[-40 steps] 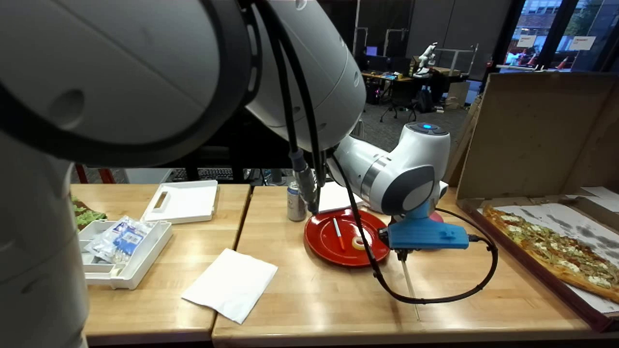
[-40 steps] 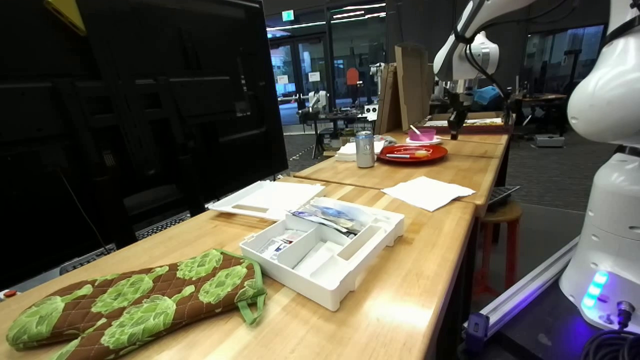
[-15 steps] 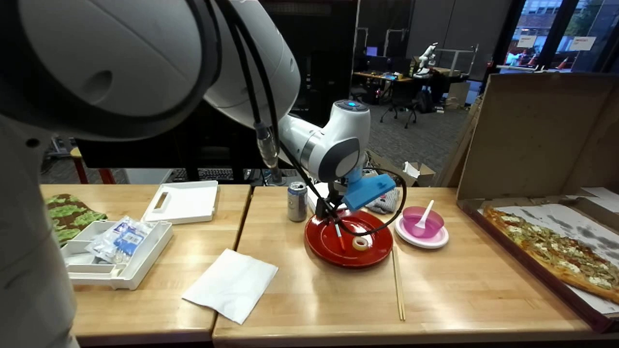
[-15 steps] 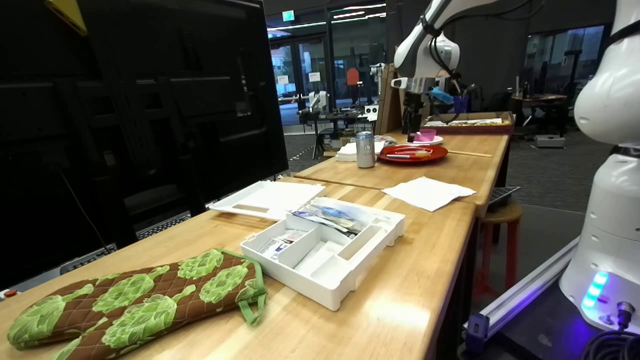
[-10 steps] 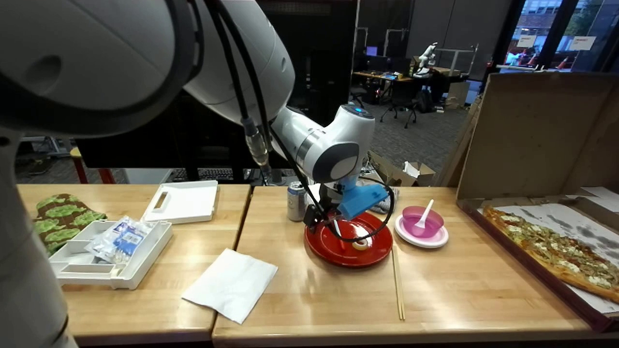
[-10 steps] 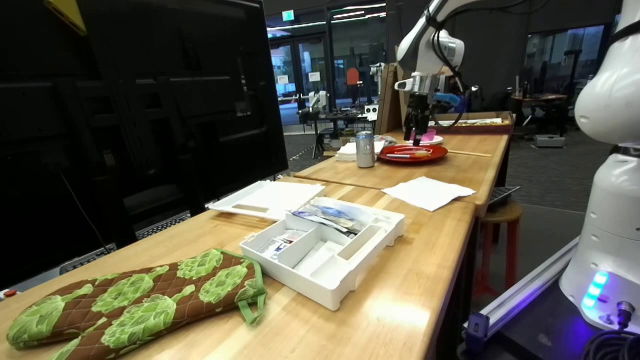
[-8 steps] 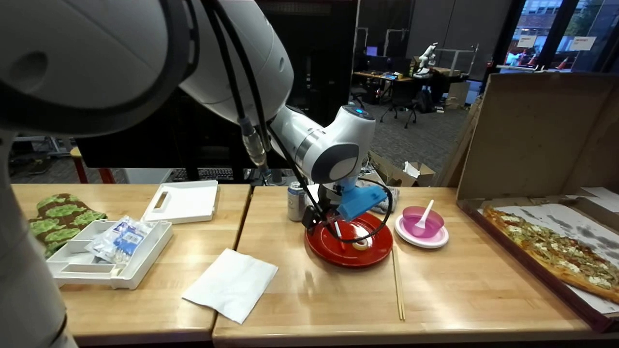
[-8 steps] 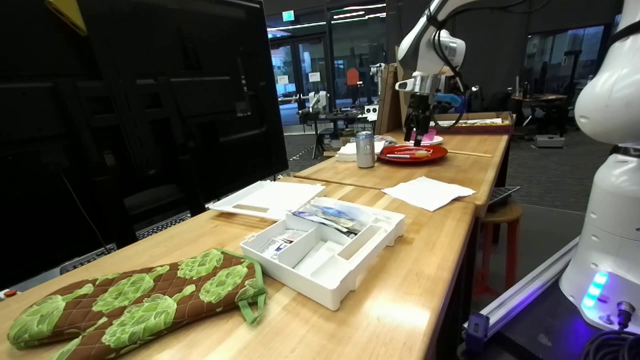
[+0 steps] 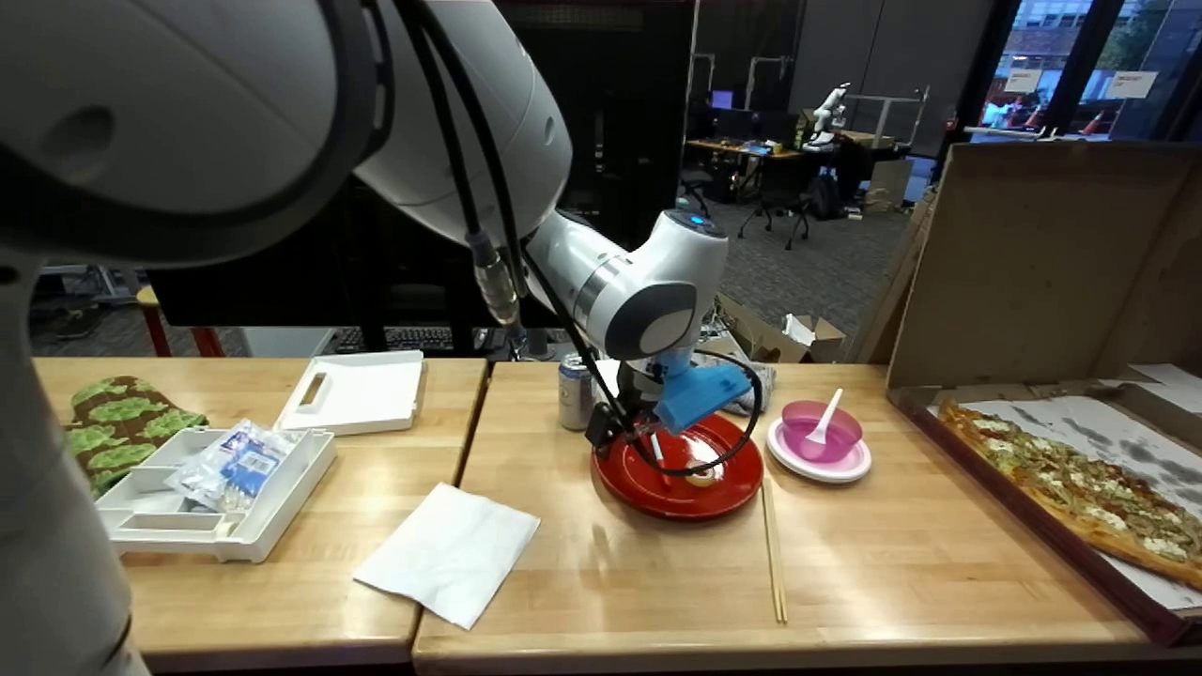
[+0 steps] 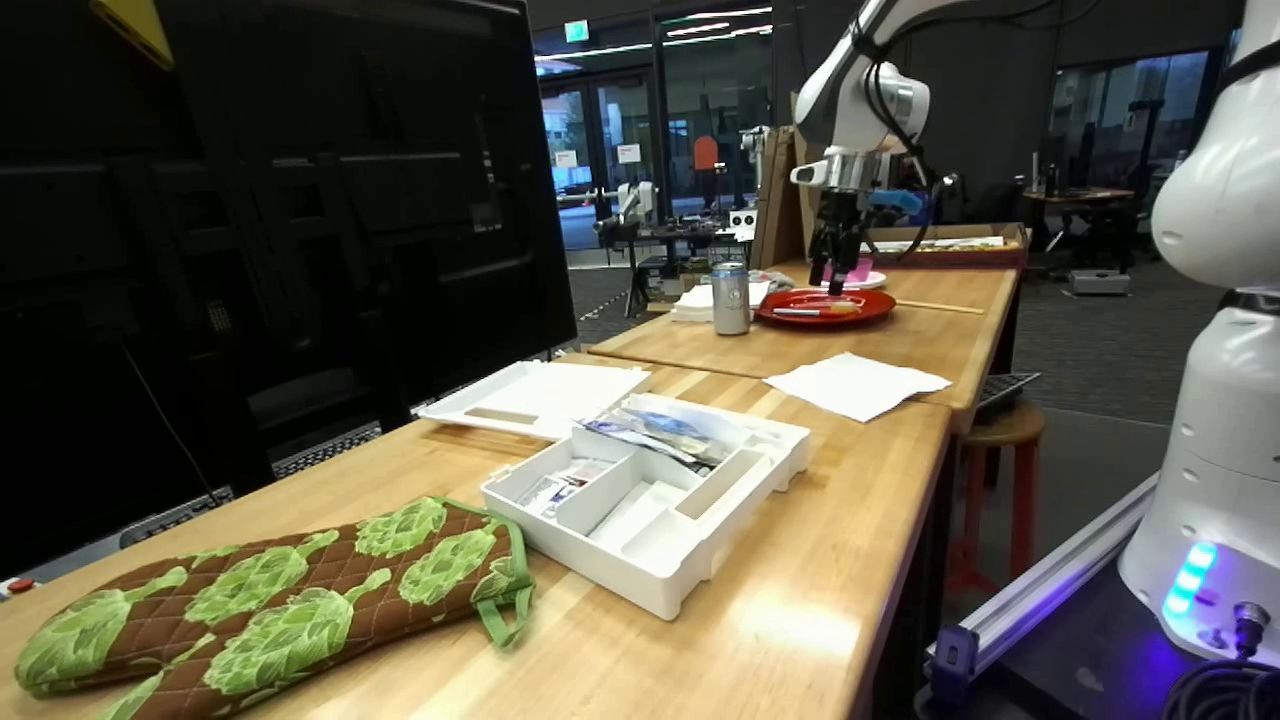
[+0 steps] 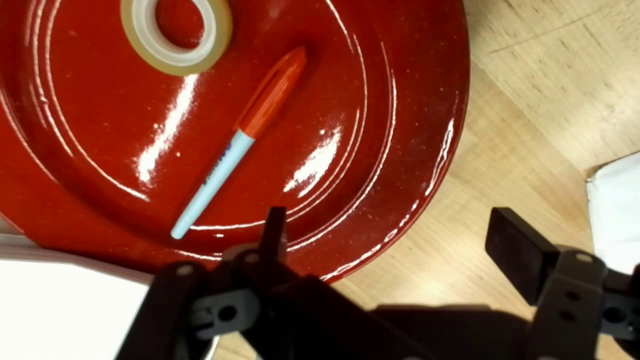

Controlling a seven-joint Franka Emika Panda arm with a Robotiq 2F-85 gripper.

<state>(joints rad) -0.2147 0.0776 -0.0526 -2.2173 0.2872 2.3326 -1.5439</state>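
Observation:
My gripper [image 11: 392, 235] stands open, with nothing between its fingers. In the wrist view, one finger overlaps the red plate [image 11: 415, 100] and the opposite one appears over bare wood past its rim. On the plate lie a marker [image 11: 235, 145] with a red cap and pale blue barrel, and a roll of tape [image 11: 210, 50]. In both exterior views the black gripper [image 10: 828, 275] hangs above the plate, apart from marker and tape. A silver can [image 9: 573, 394] stands close beside it. The cable and blue cover partly hide the plate in an exterior view.
Chopsticks [image 9: 773, 554] lie right of the plate. A pink bowl [image 9: 817, 434] with a white spoon sits behind them. Also here are an open pizza box [image 9: 1080, 469], a white napkin [image 9: 451, 554], a divided white tray [image 10: 640, 570], its lid [image 10: 560, 390] and an oven mitt [image 10: 300, 590].
The gripper has moved left from the chopsticks to over the plate. The chopsticks, earlier reaching up to it, lie apart on the table. Over the last half second it barely moves.

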